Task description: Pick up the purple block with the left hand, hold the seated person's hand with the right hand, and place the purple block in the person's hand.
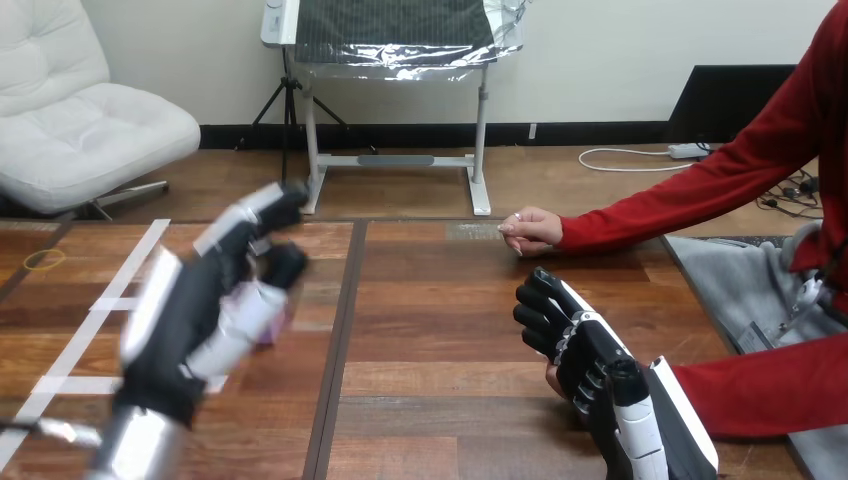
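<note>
Two robot hands are sharing the job. The left hand (185, 320) is hanging raised above the worktop (440, 330) at the view's left, its fingers spread open and empty in front of the purple block (264, 316), which is sitting on the worktop; the block's long axis is too blurred to read. The right hand (585, 350) is lying over the person's nearer hand (552, 379) at the lower right, where just a sliver is peeking out beneath it; whether it is actually clasping that hand I cannot tell. The person's farther hand (530, 230) is resting on the worktop beyond, apart from both robot hands. The block is lying well to the left of the covered hand, so the delivery is probably calling for a rightward carry across the worktop, with the palm needing to be exposed.
</note>
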